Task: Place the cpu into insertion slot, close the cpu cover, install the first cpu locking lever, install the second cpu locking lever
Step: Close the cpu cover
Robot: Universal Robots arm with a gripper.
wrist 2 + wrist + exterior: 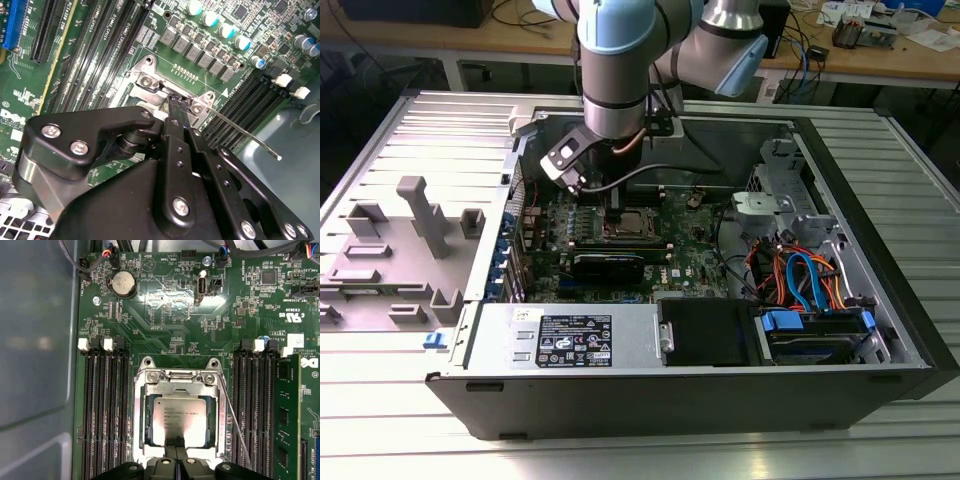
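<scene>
Gripper (175, 441), fingers pressed together, seemingly touches cpu (176, 415) framed by cpu cover (175, 386)

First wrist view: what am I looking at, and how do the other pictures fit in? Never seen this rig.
One robot arm reaches into an open computer case on a slatted metal table. The exterior view watches from off the arm; both wrist views ride on the arm and look at the motherboard. In the first wrist view, the cpu sits in its socket with the cpu cover lying around it. The gripper is shut, tips at the socket's edge, apparently holding nothing. A thin lever runs beside the socket.
</scene>
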